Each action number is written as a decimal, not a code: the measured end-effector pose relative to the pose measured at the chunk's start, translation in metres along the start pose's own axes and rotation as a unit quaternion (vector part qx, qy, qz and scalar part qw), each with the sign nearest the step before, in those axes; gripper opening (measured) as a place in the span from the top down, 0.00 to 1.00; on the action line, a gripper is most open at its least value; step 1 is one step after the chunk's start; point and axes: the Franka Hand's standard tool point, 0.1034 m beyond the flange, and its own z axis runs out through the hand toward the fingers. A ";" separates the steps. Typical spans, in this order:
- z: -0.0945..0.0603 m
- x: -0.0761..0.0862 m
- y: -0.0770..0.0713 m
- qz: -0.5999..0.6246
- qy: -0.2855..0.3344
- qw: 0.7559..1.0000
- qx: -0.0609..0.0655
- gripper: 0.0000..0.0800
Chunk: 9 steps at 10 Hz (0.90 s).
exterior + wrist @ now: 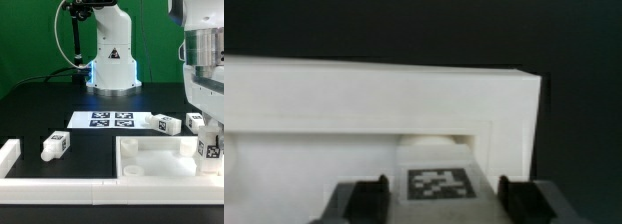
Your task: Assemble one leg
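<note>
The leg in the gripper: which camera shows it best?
The wrist view: the leg sits close up between the gripper fingers, its tag plain, over the tabletop. The exterior view shows the leg small at the tabletop's corner, its tag showing below the gripper.

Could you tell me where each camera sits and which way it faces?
Exterior view: off the arm, low across the black table, facing the robot base; sees the marker board, tabletop, loose legs, the gripper.
Wrist view: on the wrist, looking down past both fingers at the held leg.
Shared: that leg and the tabletop.
</note>
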 end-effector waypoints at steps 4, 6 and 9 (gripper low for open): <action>-0.003 0.013 -0.003 -0.335 0.006 0.942 0.000 0.20; -0.003 0.012 0.001 -0.403 0.008 0.915 -0.005 0.19; -0.003 0.013 -0.004 -0.605 0.026 0.795 -0.020 0.19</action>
